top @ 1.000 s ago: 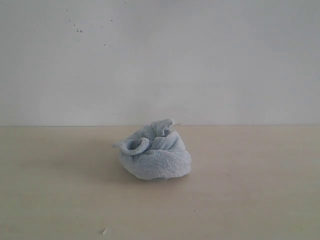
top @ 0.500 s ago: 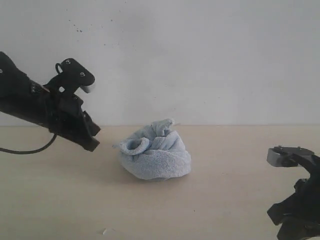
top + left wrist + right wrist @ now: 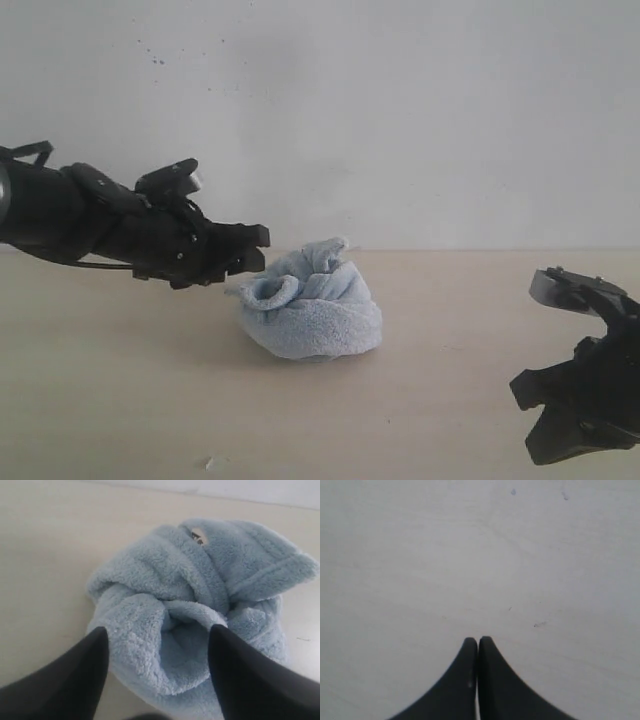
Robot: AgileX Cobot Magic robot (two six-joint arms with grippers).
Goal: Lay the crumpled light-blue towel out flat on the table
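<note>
Left arm has dropped flatter and reached in, so the left gripper [image 3: 256,248] is now just beside the towel's upper-left edge, not well left of it as half a second ago; right arm has only shifted slightly; towel has not moved; left gripper is black, smooth, hard-looking, its two tapered fingers spread wide with nothing held; in the left wrist view they straddle a rolled fold of the towel; cannot tell if the tips touch the cloth; towel [image 3: 312,315] sits mid-table as a crumpled rounded heap, pale light-blue, fluffy terry pile, one hemmed corner sticking up at the top, a curled loop of cloth on its left side; small white tag [image 3: 199,535] shows near the top of the heap; table [image 3: 120,400] is smooth, matte, pale beige, with a tiny light speck [image 3: 208,463] near the front edge; plain white wall [image 3: 400,120] behind; right gripper [image 3: 478,640] is low at the right, well apart from the towel, its black curved fingers pressed together over bare table, holding nothing.
</note>
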